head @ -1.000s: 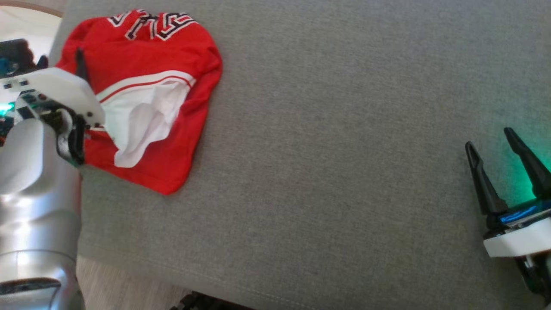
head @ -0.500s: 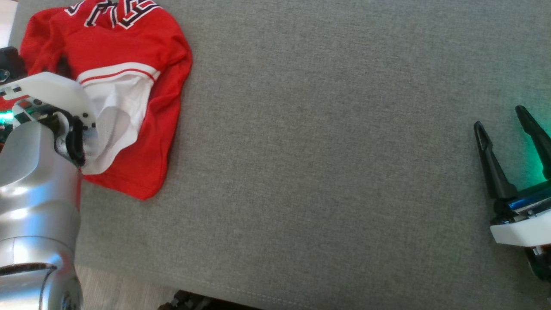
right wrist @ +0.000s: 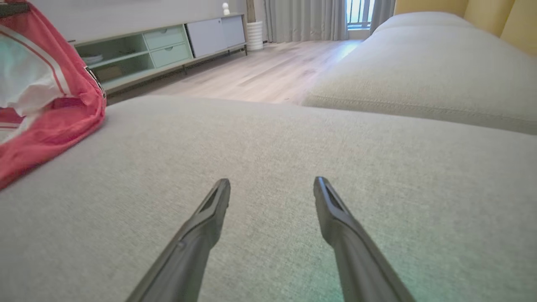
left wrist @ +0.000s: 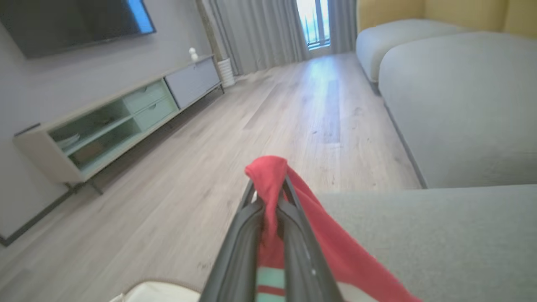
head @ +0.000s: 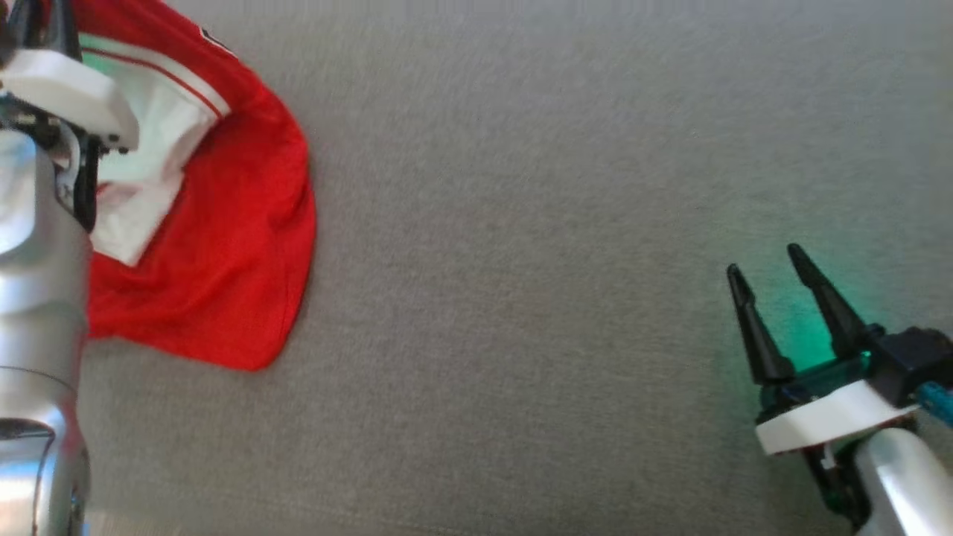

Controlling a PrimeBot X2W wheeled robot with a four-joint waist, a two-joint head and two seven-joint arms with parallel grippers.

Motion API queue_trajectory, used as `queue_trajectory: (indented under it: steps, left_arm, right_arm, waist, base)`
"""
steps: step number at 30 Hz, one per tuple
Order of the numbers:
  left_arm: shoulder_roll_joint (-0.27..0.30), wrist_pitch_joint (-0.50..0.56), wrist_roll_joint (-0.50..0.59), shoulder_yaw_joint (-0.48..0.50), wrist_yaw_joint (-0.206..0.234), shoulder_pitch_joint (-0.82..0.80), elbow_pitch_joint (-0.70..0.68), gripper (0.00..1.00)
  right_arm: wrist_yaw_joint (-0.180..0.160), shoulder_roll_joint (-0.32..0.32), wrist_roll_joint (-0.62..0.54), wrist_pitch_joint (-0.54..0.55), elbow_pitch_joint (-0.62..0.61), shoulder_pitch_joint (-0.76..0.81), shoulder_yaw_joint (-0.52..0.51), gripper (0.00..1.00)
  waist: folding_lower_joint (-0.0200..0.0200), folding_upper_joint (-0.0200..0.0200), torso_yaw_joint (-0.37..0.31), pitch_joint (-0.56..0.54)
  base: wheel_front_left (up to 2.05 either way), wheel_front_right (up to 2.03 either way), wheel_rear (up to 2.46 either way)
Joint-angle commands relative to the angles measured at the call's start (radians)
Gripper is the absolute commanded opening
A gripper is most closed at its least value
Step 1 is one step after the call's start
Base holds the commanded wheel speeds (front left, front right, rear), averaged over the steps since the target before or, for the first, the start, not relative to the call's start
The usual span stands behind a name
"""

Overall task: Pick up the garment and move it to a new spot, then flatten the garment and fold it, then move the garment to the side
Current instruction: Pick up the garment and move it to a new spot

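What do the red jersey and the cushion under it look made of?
Red jersey: thin, soft cloth, probably knit, matte; it hangs limp and creased from the left gripper. Sofa cushion: grey woven upholstery, matte, flecked weave visible; likely padded.

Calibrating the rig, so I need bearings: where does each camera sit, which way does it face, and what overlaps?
Head view: on the head, looking down at the grey cushion; left forearm and right tool show.
Left wrist view: along the left tool, shut on the red garment, toward the cabinet.
Right wrist view: along the open right tool, across the cushion.
Shared: red garment and cushion, all three.
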Motion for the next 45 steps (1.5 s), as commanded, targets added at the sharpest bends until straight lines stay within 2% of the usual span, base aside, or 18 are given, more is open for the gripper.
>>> queue_trajectory:
  steps: [1, 7, 12, 21, 27, 31, 38, 45]
  left_arm:
    - [0.068, -0.013, 0.016, -0.01, -0.01, -0.062, -0.058, 0.0]
    - [0.075, 0.006, 0.04, -0.088, -0.028, -0.087, -0.144, 0.0]
    - [0.09, 0.04, 0.041, -0.154, -0.033, -0.096, -0.258, 0.0]
    - [0.106, 0.135, -0.02, -0.246, -0.034, -0.106, -0.465, 0.0]
    - [0.089, 0.174, -0.069, -0.278, -0.035, -0.084, -0.548, 0.0]
    - [0.045, 0.202, -0.116, -0.321, -0.035, -0.009, -0.611, 0.0]
    - [-0.041, 0.22, -0.178, -0.403, -0.029, 0.213, -0.696, 0.0]
    - [-0.114, 0.149, -0.199, -0.485, -0.002, 0.451, -0.657, 0.0]
  right_arm:
    - [-0.001, 0.013, 0.009, -0.013, -0.023, 0.0, 0.022, 1.0]
    - [-0.001, 0.073, 0.018, -0.013, -0.01, 0.039, 0.027, 1.0]
    - [-0.001, 0.108, 0.019, -0.013, -0.01, 0.073, 0.021, 1.0]
    - [-0.001, 0.127, 0.02, -0.013, -0.028, 0.08, 0.009, 1.0]
    - [-0.001, 0.135, 0.022, -0.013, -0.042, 0.071, 0.003, 1.0]
    - [-0.001, 0.144, 0.021, -0.013, -0.053, 0.074, -0.008, 1.0]
    - [-0.001, 0.165, 0.016, -0.014, -0.062, 0.072, -0.026, 1.0]
    - [-0.001, 0.182, 0.01, -0.014, -0.064, 0.054, -0.023, 1.0]
  waist:
    - [0.0002, 0.0, -0.084, -0.127]
    - [0.0002, 0.0, -0.171, -0.235]
    - [0.0002, 0.0, -0.275, -0.304]
    - [0.0002, 0.0, -0.45, -0.338]
    - [0.0002, 0.0, -0.528, -0.332]
    - [0.0002, 0.0, -0.551, -0.304]
    - [0.0002, 0.0, -0.537, -0.233]
    - [0.0002, 0.0, -0.497, -0.163]
  base:
    - [0.0, 0.0, 0.0]
    - [0.0, 0.0, 0.0]
    - [0.0, 0.0, 0.0]
    - [0.0, 0.0, 0.0]
    - [0.0, 0.0, 0.0]
    - [0.0, 0.0, 0.0]
    - [0.0, 0.0, 0.0]
    - [0.0, 0.0, 0.0]
